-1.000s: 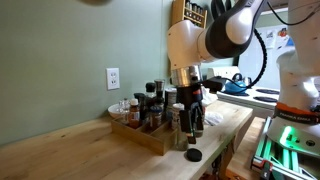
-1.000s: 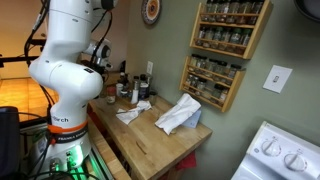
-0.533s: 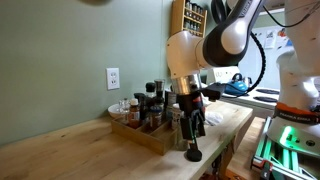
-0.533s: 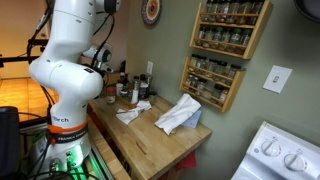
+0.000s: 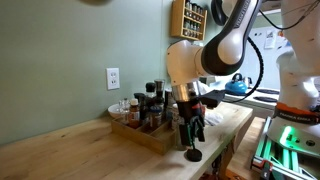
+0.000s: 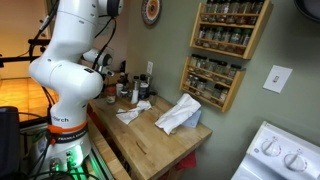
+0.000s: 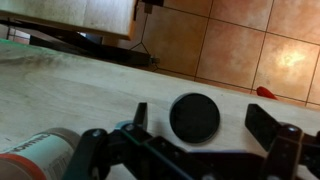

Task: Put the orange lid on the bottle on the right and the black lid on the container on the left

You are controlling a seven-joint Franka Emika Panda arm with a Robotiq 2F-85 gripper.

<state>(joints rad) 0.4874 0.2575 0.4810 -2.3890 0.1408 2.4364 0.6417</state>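
Observation:
The black lid [image 7: 194, 117] lies flat on the wooden counter [image 7: 60, 90], near its front edge in an exterior view [image 5: 192, 155]. My gripper [image 7: 204, 120] is open, with one finger on either side of the lid and clear gaps between; neither touches it. In an exterior view the gripper [image 5: 190, 141] hangs straight down just above the lid. A labelled container [image 7: 38, 160] stands close by at the lower left of the wrist view. I see no orange lid. The arm's body hides the gripper in the exterior view from behind the robot.
A wooden tray [image 5: 143, 133] with several dark bottles stands beside the gripper, a white bowl [image 5: 118, 110] behind it. Crumpled cloths [image 6: 176, 115] lie further along the counter. Spice racks [image 6: 228, 30] hang on the wall. The counter edge and tiled floor [image 7: 240, 40] are just past the lid.
The gripper has come down toward the black lid and shifted slightly along the counter. The lid and bottles have not moved.

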